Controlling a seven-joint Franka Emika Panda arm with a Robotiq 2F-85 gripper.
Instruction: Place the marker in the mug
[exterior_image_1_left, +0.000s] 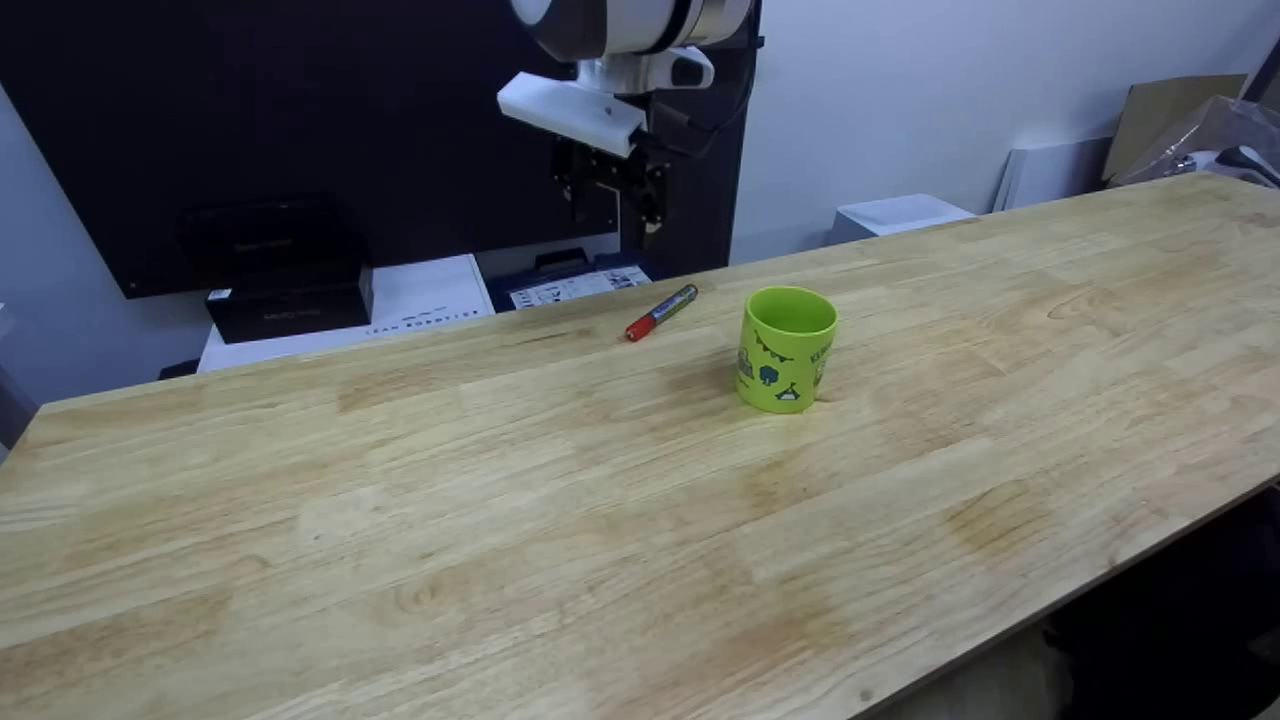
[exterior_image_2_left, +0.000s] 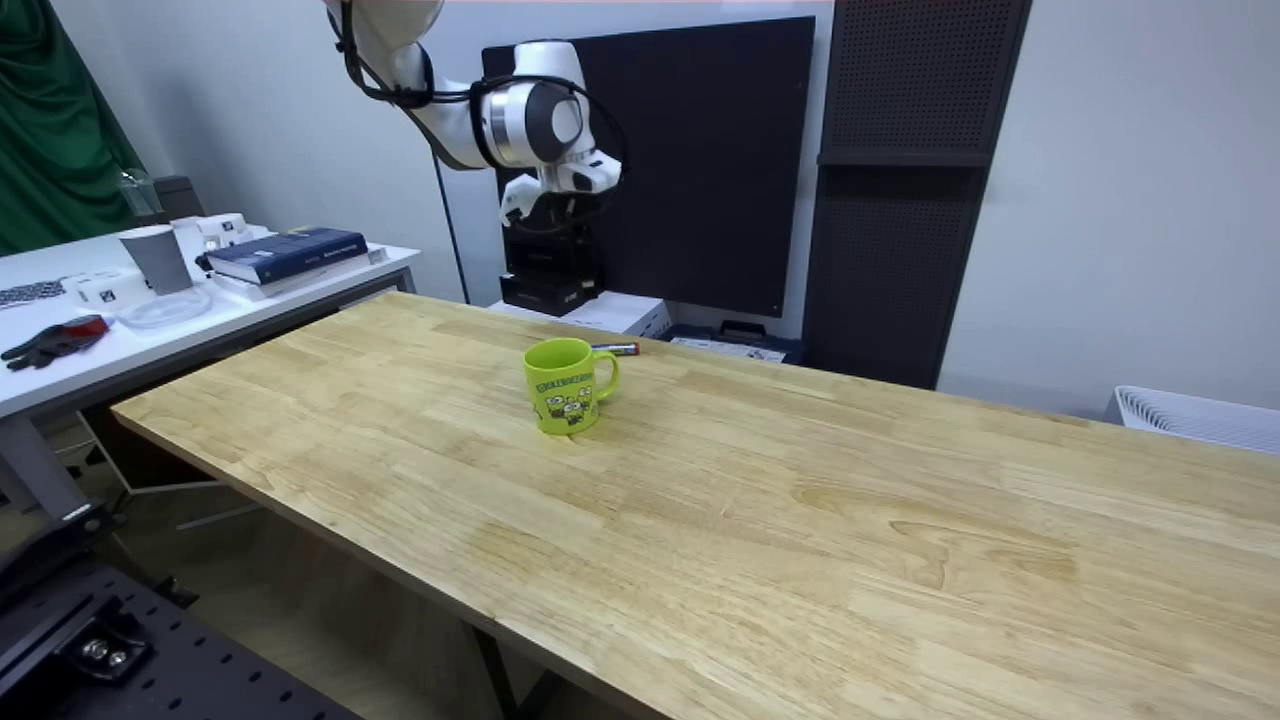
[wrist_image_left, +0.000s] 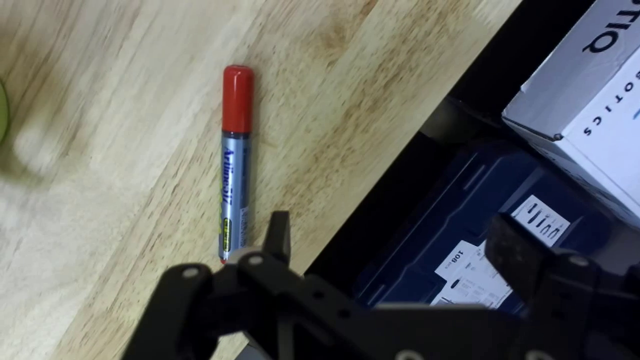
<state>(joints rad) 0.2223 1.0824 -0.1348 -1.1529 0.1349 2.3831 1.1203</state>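
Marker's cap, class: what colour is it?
Red; the marker's cap shows best in the wrist view.

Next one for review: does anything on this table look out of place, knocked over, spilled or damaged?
Nothing stands out. The lime-green mug stands upright, the capped marker lies flat, apart from it, and I see no spill or damage on the wooden tabletop.

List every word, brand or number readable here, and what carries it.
"Artline 517": marker
"LEAN ROBOTICS": white box, in an exterior view
"TIQ", cut off at the edge: white box, wrist view
"108": label on the dark blue case
Too small or blurred: lettering on the mug, black box and navy book; the marker's and case's smaller print.
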